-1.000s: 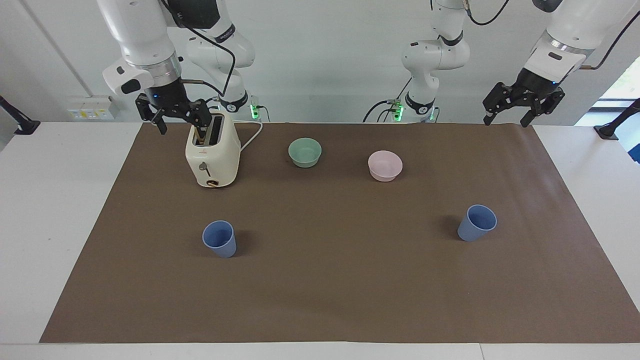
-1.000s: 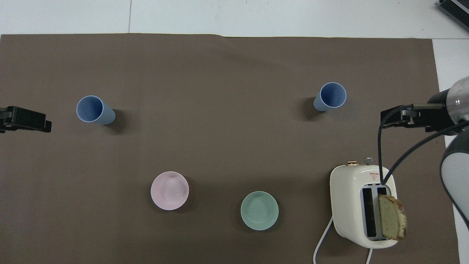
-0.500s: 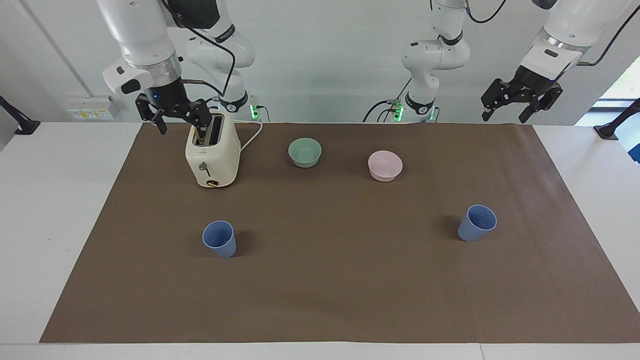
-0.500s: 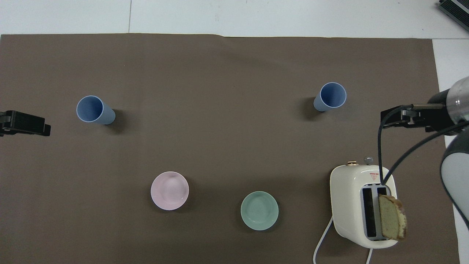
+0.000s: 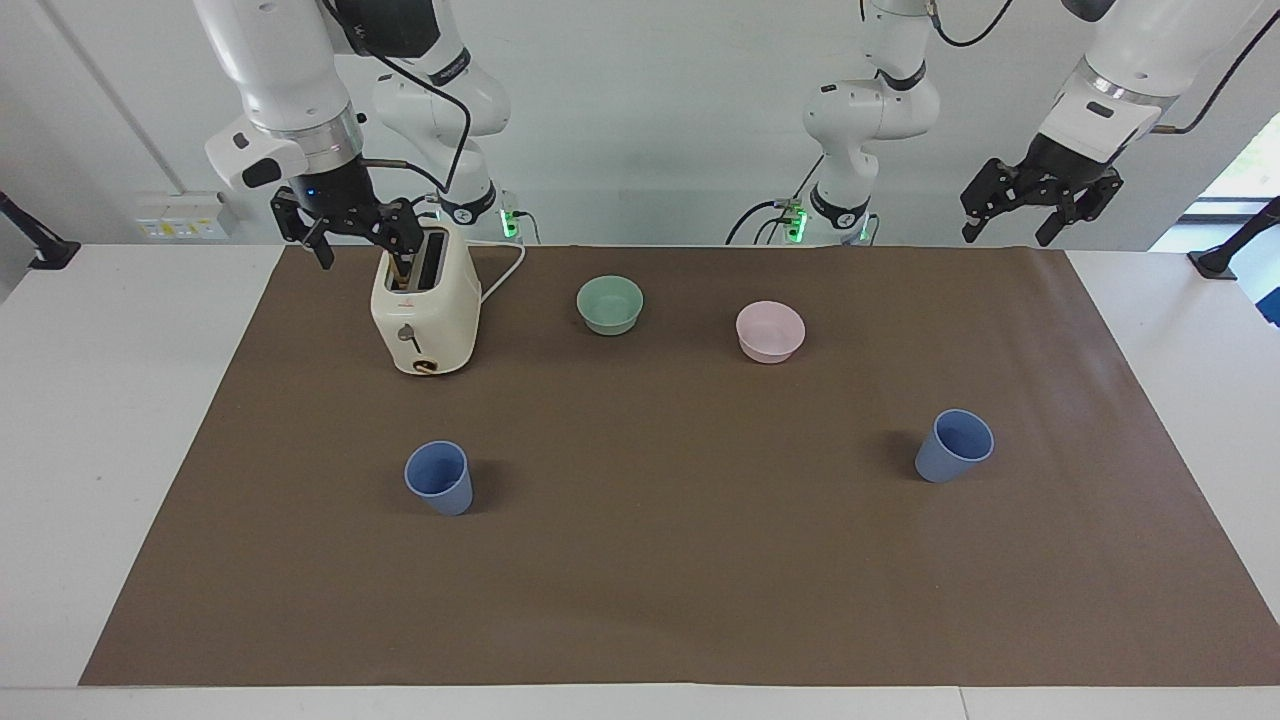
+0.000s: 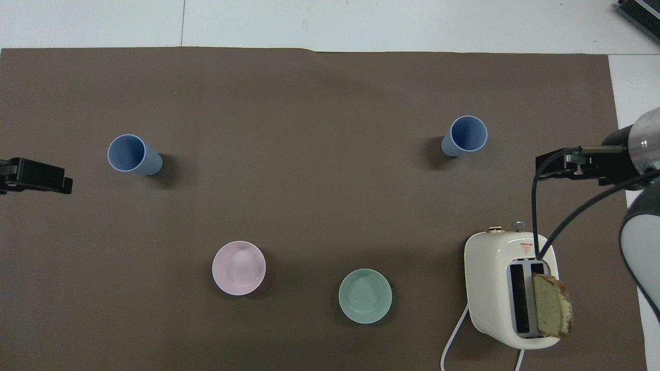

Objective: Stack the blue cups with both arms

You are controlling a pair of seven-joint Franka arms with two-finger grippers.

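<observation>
Two blue cups stand upright and apart on the brown mat. One cup (image 5: 440, 477) (image 6: 133, 154)... rather, the cup (image 5: 955, 446) (image 6: 133, 154) is toward the left arm's end, and the other cup (image 5: 440, 477) (image 6: 465, 135) is toward the right arm's end. My left gripper (image 5: 1004, 238) (image 6: 36, 175) hangs open and empty, high over the mat's edge at its own end, well apart from its cup. My right gripper (image 5: 368, 250) (image 6: 564, 165) is open and empty, up in the air beside the toaster's top.
A cream toaster (image 5: 425, 310) (image 6: 508, 288) holding a slice of bread (image 6: 551, 312) stands near the robots at the right arm's end, its white cord trailing. A pale green bowl (image 5: 610, 304) (image 6: 365, 296) and a pale pink bowl (image 5: 770, 331) (image 6: 238, 268) sit nearer the robots than the cups.
My left gripper has hardly moved. The right arm, the cups and the bowls have not moved.
</observation>
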